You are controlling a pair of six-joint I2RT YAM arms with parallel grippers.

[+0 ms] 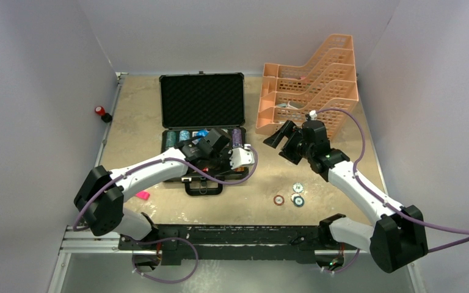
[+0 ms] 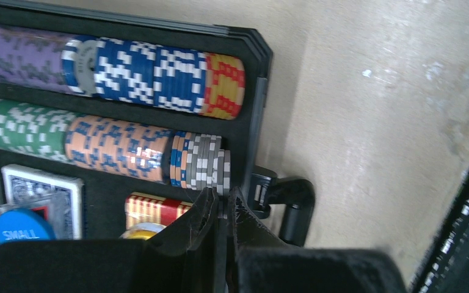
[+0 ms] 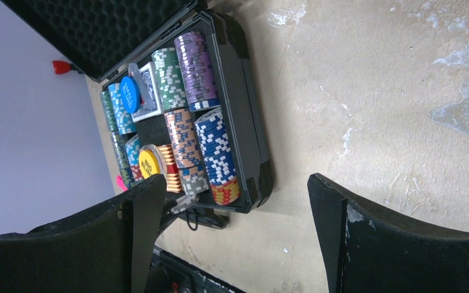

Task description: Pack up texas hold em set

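Note:
The black briefcase [image 1: 173, 91] lies open, its foam lid up, and rows of poker chips [image 2: 152, 73] fill the tray. Beside the chips lie a card deck [image 2: 36, 183], a blue dealer button [image 2: 21, 229] and a yellow one [image 3: 148, 162]. My left gripper [image 2: 225, 204] is shut on a grey chip [image 2: 221, 209] at the end of the grey row [image 2: 207, 160], near the case handle [image 2: 293, 207]. My right gripper [image 3: 235, 183] hangs open over bare table right of the case, holding nothing. Four loose chips [image 1: 293, 195] lie on the table in front of it.
A peach lattice tray rack [image 1: 317, 79] stands at the back right, close behind the right wrist. A pink marker [image 1: 141, 195] lies by the left arm's base. A small red object [image 1: 100, 111] sits beyond the table's left edge.

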